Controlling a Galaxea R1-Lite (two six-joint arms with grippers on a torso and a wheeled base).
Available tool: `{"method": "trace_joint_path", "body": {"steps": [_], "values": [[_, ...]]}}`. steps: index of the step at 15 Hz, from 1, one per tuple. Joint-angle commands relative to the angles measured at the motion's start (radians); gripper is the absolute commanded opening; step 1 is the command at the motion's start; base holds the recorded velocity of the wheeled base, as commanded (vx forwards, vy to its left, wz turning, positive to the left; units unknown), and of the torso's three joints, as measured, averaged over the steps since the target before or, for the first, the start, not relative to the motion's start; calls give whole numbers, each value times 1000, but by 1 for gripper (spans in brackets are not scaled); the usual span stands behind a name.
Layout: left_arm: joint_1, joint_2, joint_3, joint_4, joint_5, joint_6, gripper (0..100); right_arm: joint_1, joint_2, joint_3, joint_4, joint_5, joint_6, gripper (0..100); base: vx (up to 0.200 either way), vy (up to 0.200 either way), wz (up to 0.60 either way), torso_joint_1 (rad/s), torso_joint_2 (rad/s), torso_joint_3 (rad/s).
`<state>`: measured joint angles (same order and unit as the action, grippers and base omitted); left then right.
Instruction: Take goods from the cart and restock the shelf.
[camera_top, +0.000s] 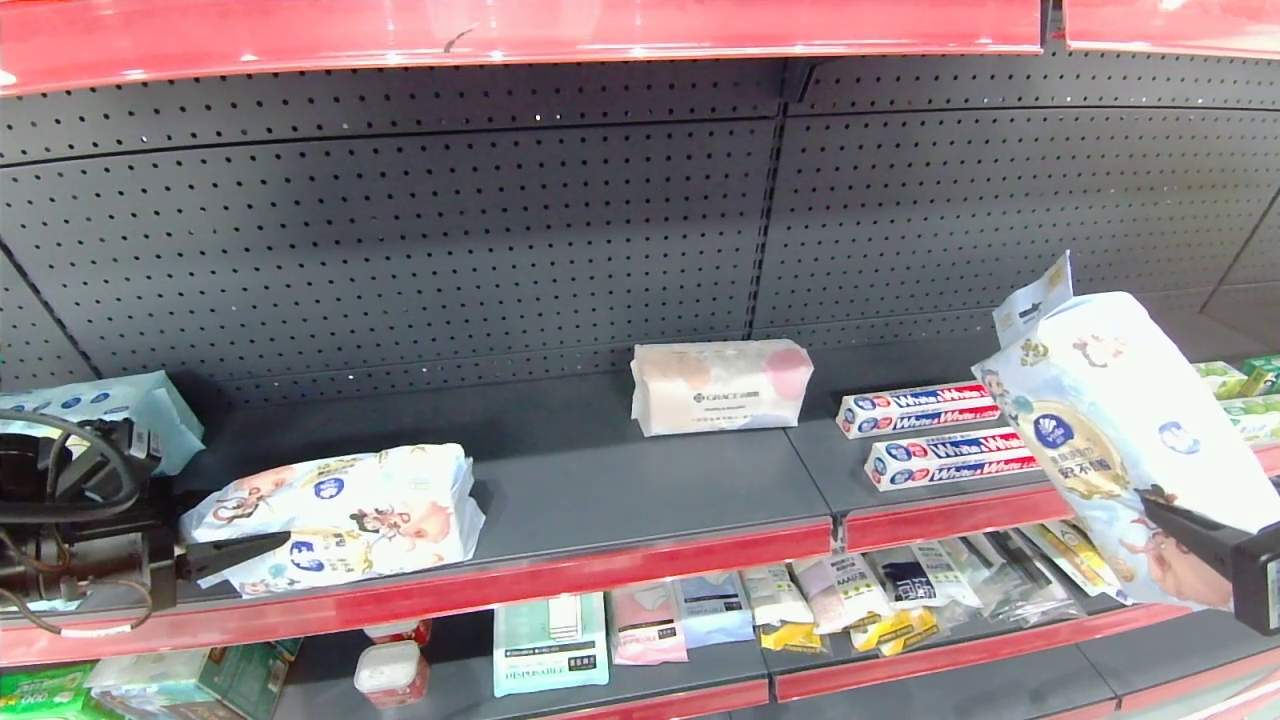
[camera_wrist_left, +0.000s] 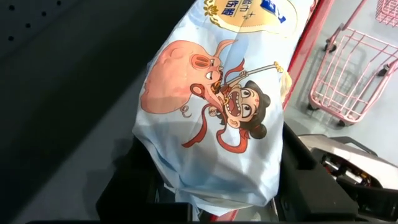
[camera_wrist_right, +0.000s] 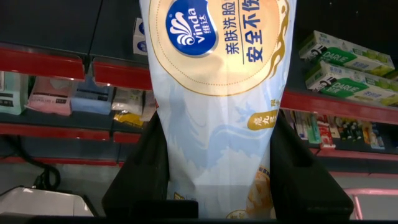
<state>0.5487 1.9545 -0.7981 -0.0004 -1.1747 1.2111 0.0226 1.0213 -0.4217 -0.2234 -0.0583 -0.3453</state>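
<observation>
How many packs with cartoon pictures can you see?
2. The left pack lies on the shelf in the left gripper; the right pack is held up by the right gripper.

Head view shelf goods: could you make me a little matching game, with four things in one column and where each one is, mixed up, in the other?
Things
1. left cartoon pack
2. right cartoon pack
3. pink-and-white pack
4. toothpaste boxes

Places
A. sitting alone toward the back of the shelf, near its middle
B. held up in front of the shelf by the right gripper
C. lying at the shelf's front edge, in the left gripper
D. lying side by side, right of the pink-and-white pack

Pairs: 1-C, 2-B, 3-A, 4-D
</observation>
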Motion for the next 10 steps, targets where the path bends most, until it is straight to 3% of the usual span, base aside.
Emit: {"method": "trace_joint_path", "body": {"steps": [1, 9, 10], "values": [[-1, 3, 2, 2, -2, 2, 0, 0, -1, 0, -1, -5, -1, 0, 0, 0, 0, 0, 0, 0], [4, 18, 5, 5, -14, 7, 0, 0, 0, 0, -1, -28, -24, 0, 0, 0, 0, 0, 0, 0], [4, 31, 3, 2, -26, 27, 0, 0, 0, 0, -1, -31, -24, 0, 0, 0, 0, 0, 0, 0]]}}
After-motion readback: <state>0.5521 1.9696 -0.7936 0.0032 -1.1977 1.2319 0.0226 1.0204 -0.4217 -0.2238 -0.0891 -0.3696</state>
